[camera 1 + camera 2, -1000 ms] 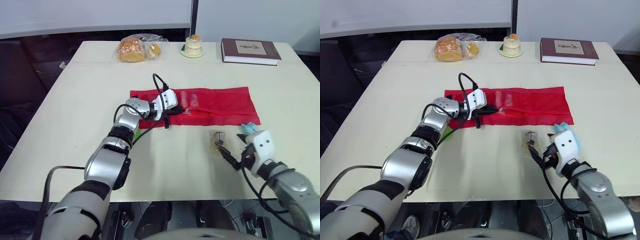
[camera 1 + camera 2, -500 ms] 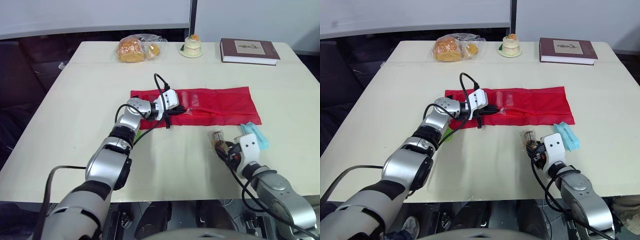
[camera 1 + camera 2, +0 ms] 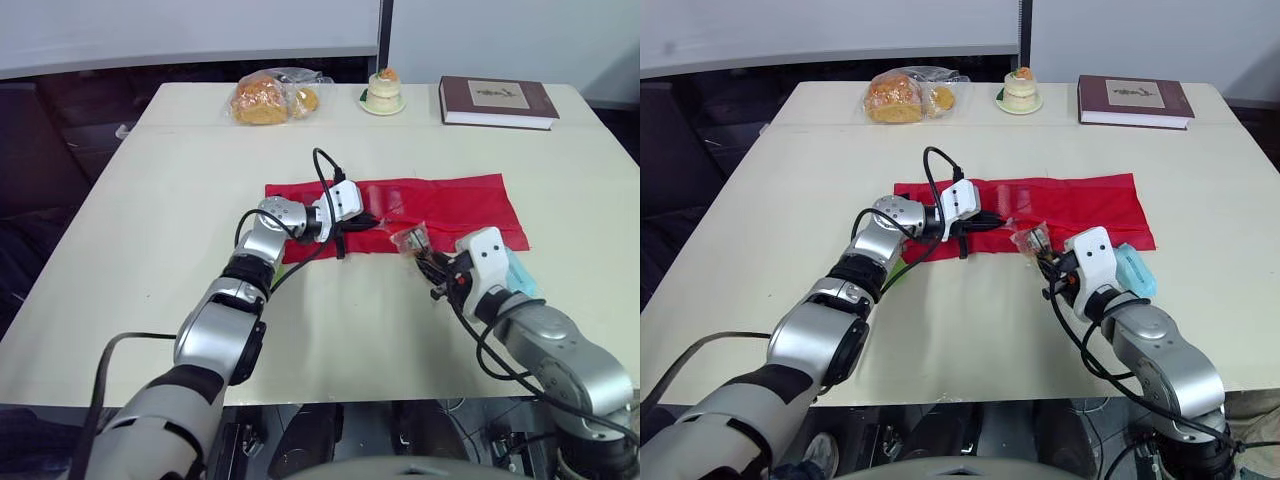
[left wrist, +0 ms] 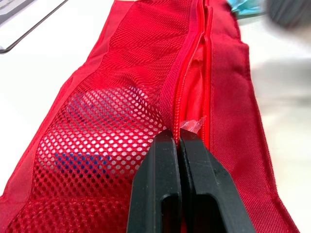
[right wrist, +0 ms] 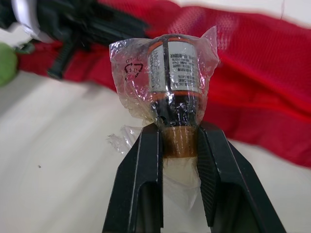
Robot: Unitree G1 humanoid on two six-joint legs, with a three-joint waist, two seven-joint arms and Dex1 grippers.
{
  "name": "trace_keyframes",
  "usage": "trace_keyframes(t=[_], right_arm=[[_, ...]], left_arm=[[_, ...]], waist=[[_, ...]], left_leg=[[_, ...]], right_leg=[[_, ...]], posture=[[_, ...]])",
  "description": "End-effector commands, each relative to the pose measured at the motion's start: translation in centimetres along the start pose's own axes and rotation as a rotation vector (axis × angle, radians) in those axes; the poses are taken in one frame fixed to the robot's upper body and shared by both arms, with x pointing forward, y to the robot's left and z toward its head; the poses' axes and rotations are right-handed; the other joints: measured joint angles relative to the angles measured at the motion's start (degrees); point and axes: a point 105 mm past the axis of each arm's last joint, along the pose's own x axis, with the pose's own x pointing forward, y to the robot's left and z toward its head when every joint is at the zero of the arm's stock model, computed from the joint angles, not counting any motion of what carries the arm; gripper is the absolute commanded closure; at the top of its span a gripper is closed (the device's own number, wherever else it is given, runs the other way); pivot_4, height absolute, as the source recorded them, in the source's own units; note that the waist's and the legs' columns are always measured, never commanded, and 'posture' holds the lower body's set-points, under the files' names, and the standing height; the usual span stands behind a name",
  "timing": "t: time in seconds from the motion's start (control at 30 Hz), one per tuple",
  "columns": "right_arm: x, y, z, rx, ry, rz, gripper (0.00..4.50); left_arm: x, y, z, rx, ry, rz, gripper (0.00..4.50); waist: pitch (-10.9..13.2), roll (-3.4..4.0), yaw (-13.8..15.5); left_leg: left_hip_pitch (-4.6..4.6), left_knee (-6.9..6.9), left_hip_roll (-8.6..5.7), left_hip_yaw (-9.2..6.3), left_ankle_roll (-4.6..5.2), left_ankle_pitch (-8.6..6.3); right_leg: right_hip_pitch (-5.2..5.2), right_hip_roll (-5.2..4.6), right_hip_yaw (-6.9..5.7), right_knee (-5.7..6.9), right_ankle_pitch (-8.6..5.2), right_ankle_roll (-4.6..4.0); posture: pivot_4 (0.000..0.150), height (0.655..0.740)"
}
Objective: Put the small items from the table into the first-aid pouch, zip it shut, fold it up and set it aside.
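The red first-aid pouch point(image 3: 450, 200) lies flat across the middle of the table, its zip open along the front. My left gripper point(image 4: 179, 141) is shut, pinching the pouch's edge beside the zip, with mesh and a blue-and-white item under it. My right gripper point(image 5: 177, 141) is shut on a small brown bottle point(image 5: 177, 73) wrapped in clear plastic. It holds the bottle point(image 3: 412, 240) off the table just in front of the pouch's front edge. A light blue packet point(image 3: 1132, 268) lies on the table beside the right wrist.
A green item point(image 3: 892, 270) peeks out under my left forearm. Along the far edge stand a bag of bread point(image 3: 265, 98), a small cake on a dish point(image 3: 385, 92) and a brown book point(image 3: 497, 100).
My right gripper closed on the wrapped bottle and carried it up and forward to the pouch's front edge. The blue packet stayed on the table. The left gripper kept its pinch.
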Motion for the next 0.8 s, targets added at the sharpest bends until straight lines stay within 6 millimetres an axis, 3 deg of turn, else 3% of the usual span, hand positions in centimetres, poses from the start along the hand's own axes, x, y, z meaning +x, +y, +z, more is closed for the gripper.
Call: trace_keyframes(t=[0.03, 0.33, 0.5, 0.8], right_arm=[[0.6, -0.7, 0.3, 0.003, 0.028, -0.008, 4.11], [3.3, -1.9, -0.1, 0.084, 0.06, -0.061, 4.11], [4.5, -2.9, 1.3, 0.213, -0.01, -0.123, 4.11], [6.9, -2.4, 2.5, 0.259, -0.06, -0.162, 4.11]], left_arm=[[0.2, -0.2, 1.6, 0.032, -0.055, -0.012, 4.5], [0.4, -1.1, 1.7, 0.018, -0.069, -0.034, 4.5], [0.3, -1.5, 1.7, 0.019, -0.07, -0.053, 4.5], [0.7, -2.1, 1.7, 0.023, -0.071, -0.071, 4.5]], waist=[[0.0, 0.01, -0.1], [0.0, 0.02, -0.2], [0.0, 0.05, -0.1], [0.0, 0.08, -0.3]], left_leg=[[0.0, -0.01, 0.0, 0.0, 0.0, 0.0], [0.0, -0.03, 0.02, 0.03, -0.01, 0.0], [0.0, -0.02, 0.01, 0.04, -0.01, 0.0], [-0.02, -0.05, 0.01, 0.07, -0.01, 0.01]], right_leg=[[-0.01, 0.0, 0.0, 0.01, 0.0, 0.0], [-0.07, 0.0, 0.05, 0.04, 0.0, -0.01], [-0.08, -0.01, 0.06, 0.06, 0.0, -0.01], [-0.12, -0.01, 0.08, 0.07, 0.0, -0.01]], posture=[[0.15, 0.7289], [0.15, 0.7289], [0.15, 0.7289], [0.15, 0.7289]])
